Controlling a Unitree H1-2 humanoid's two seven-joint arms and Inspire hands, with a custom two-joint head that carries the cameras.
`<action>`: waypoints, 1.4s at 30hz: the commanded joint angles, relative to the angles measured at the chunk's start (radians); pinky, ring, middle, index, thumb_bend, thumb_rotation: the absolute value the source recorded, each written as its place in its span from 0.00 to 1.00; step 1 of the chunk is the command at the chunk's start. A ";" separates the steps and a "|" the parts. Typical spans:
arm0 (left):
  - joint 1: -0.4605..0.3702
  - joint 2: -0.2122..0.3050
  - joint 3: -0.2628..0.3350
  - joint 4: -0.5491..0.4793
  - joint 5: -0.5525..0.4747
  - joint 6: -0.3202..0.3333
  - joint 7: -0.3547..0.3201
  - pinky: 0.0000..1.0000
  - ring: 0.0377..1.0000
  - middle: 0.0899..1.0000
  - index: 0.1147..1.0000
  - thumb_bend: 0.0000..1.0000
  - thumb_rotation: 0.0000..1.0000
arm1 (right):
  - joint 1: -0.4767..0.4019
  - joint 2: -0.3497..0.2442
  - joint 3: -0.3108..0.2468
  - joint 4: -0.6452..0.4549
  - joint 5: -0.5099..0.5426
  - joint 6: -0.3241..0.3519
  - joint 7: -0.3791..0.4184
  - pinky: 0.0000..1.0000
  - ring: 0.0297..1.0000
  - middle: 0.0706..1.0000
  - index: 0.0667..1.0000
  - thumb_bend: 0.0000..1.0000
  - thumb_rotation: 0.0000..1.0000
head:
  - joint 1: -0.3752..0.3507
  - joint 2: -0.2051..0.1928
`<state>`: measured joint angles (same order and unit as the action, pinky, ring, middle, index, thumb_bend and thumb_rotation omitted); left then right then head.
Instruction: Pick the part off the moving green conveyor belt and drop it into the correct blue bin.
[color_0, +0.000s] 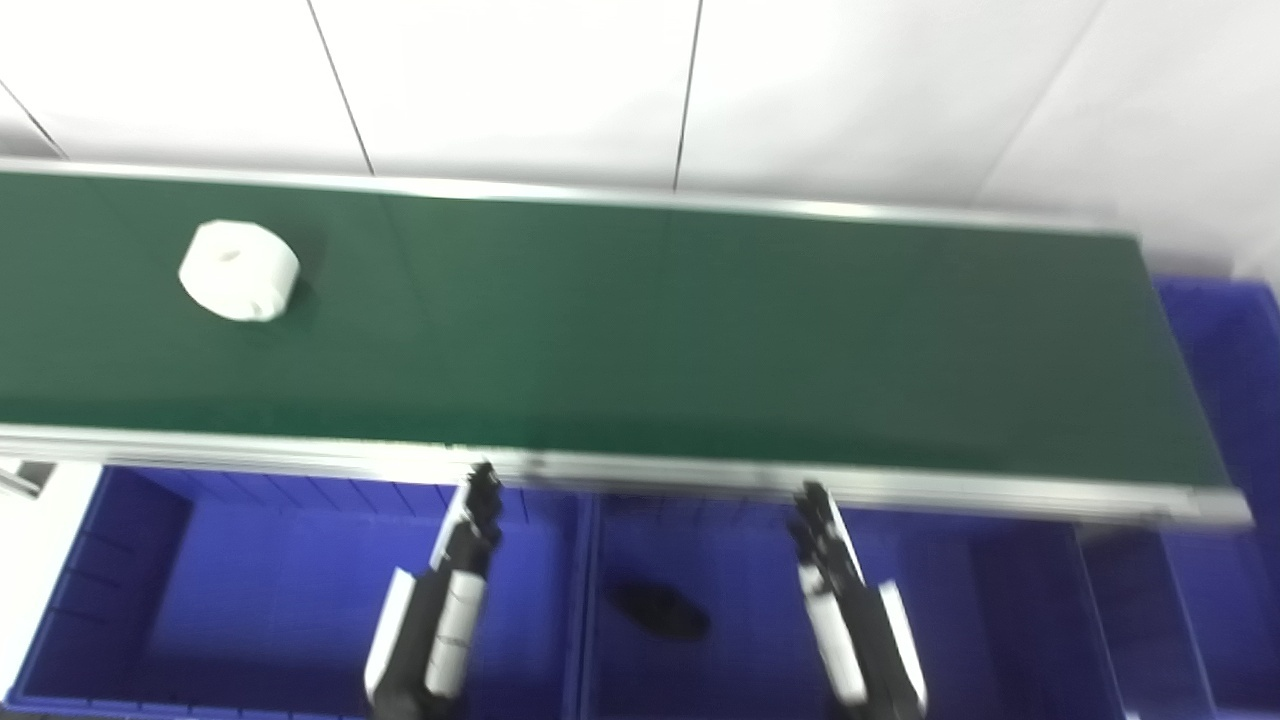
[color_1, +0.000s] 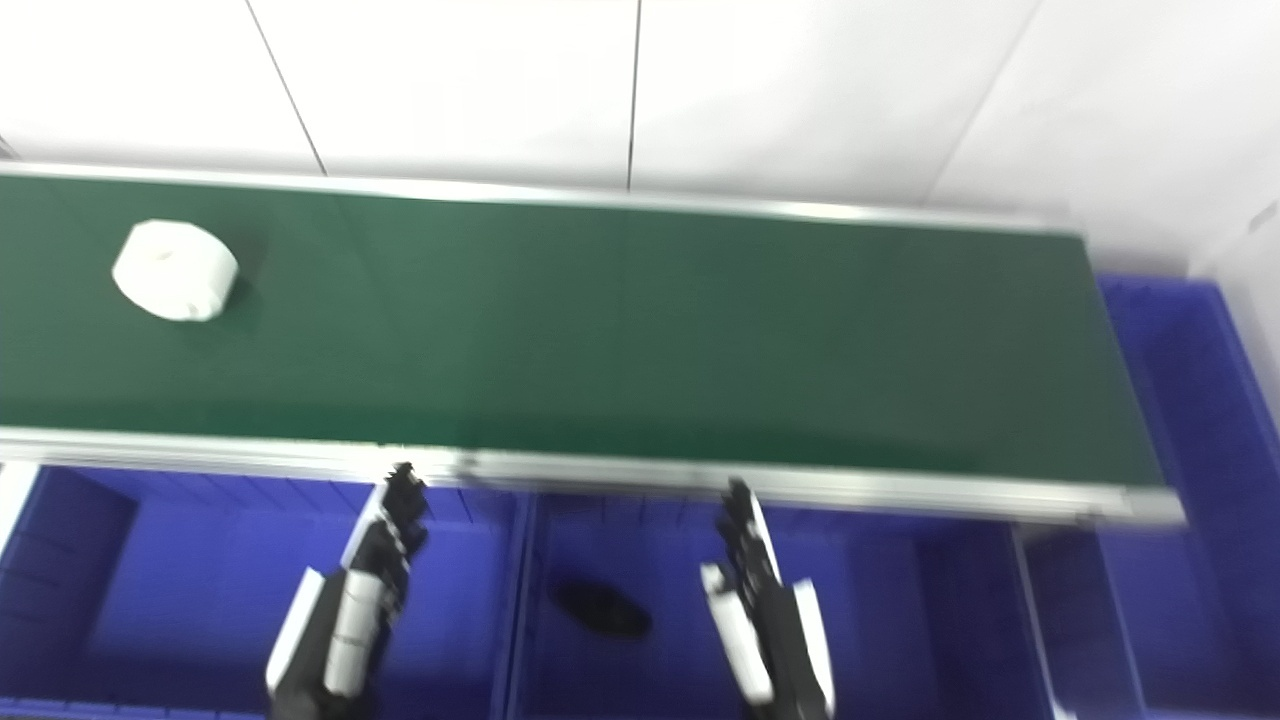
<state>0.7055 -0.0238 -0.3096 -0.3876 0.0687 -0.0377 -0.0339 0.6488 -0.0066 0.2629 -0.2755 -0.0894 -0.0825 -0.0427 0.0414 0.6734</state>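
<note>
the part (color_0: 239, 270), a white, squat, roughly round piece with a small hole on top, lies on the belt (color_0: 640, 330) at its far left, nearer the back rail than the front one, and nothing touches it. the belt runs across the whole view with bare green to the right of the part.

in front of the belt sit the blue bins: a left bin (color_0: 250, 600), a middle bin (color_0: 1000, 610) with a dark oval thing (color_0: 660, 610) on its floor, and another bin (color_0: 1230, 400) at the belt's right end.

both hands hang over the bins, just short of the front rail. the left hand (color_0: 470, 540) and the right hand (color_0: 825, 545) hold nothing; their fingers point at the belt and look straight, so i judge them open, though blur hides the detail.

this looks like the waiting step: nothing is picked yet. the next move likely falls to the left hand, which is nearer. it must reach over the rail and time its close to the part's travel. which bin is correct cannot be told from here.
</note>
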 joint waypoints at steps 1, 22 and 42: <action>-0.009 -0.014 -0.010 0.006 0.010 -0.071 0.008 1.00 1.00 1.00 1.00 0.53 0.97 | -0.010 -0.013 -0.006 -0.004 0.024 -0.074 0.024 1.00 0.99 1.00 1.00 0.66 0.96 | 0.026 -0.031; -0.047 -0.071 -0.043 0.118 0.115 -0.129 0.076 0.95 0.97 1.00 1.00 0.38 0.94 | -0.070 -0.046 -0.068 0.154 0.080 -0.208 0.063 1.00 1.00 1.00 1.00 0.57 1.00 | 0.151 -0.133; -0.073 -0.036 -0.038 0.124 0.068 -0.197 0.046 1.00 0.96 1.00 1.00 0.36 0.87 | -0.083 -0.024 -0.067 0.199 0.053 -0.228 0.071 1.00 0.99 1.00 1.00 0.57 1.00 | 0.107 -0.175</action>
<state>0.6359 -0.0535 -0.3295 -0.2209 0.1583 -0.1726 0.0244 0.5576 -0.0415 0.1920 -0.0432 -0.0305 -0.2648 0.0246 0.1549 0.4863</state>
